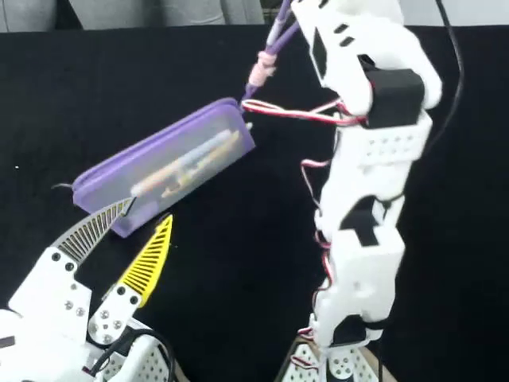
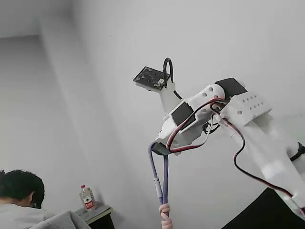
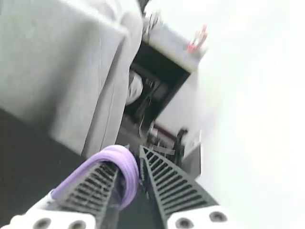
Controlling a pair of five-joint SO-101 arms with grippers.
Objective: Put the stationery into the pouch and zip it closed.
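Observation:
A purple see-through pouch (image 1: 163,167) hangs slanted over the black table, with pens and other stationery (image 1: 191,163) showing inside it. From its far corner a purple strap (image 1: 270,44) with a pink bead (image 1: 262,73) runs up to my right gripper (image 1: 288,9). That gripper (image 3: 129,160) is shut on the strap's loop (image 3: 125,168). The left wrist view shows the right gripper (image 2: 159,149) holding the strap (image 2: 159,179) from below. My left gripper (image 1: 147,212) is open at the pouch's near end, its grey finger (image 1: 99,224) touching the pouch's edge and its yellow finger (image 1: 153,256) apart from it.
The right arm (image 1: 374,183) stands tall over the right side of the table, red and white wires (image 1: 294,113) hanging from it close to the pouch's far corner. Black tabletop (image 1: 238,263) lies between the two arms.

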